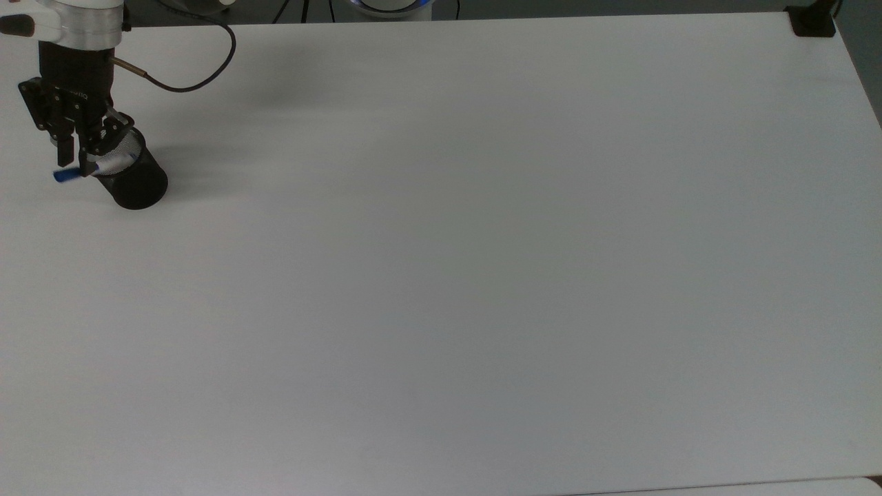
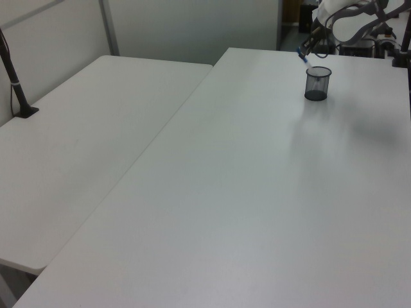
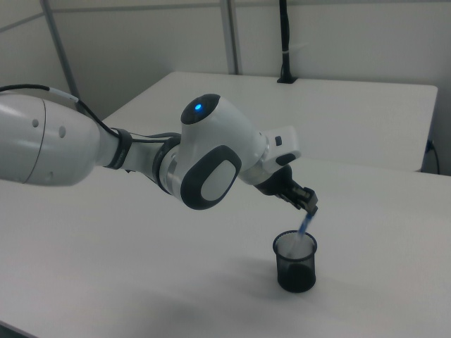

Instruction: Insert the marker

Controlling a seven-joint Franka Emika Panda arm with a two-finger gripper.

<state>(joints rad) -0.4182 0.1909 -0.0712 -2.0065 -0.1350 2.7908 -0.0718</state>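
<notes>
Your gripper [image 3: 309, 204] hangs just above the rim of the mesh cup [image 3: 295, 263] near the table [image 1: 482, 275] corner, with the marker [image 3: 306, 224] slanting down from it, lower end inside the cup's mouth, blue upper end at the fingers. In the top view the marker's blue end [image 1: 66, 176] pokes out past the cup's rim toward the top view's left, so it sits steeply tilted, not upright. The fingers appear to be opening around the marker, though their grip is hard to read at this angle. Your risk is the tilt: let go here and the marker may lever over the rim and fall out onto the table, or its weight on the rim may tip the light cup. Push down at this slant and the tip may catch the mesh and shove the cup aside.
</notes>
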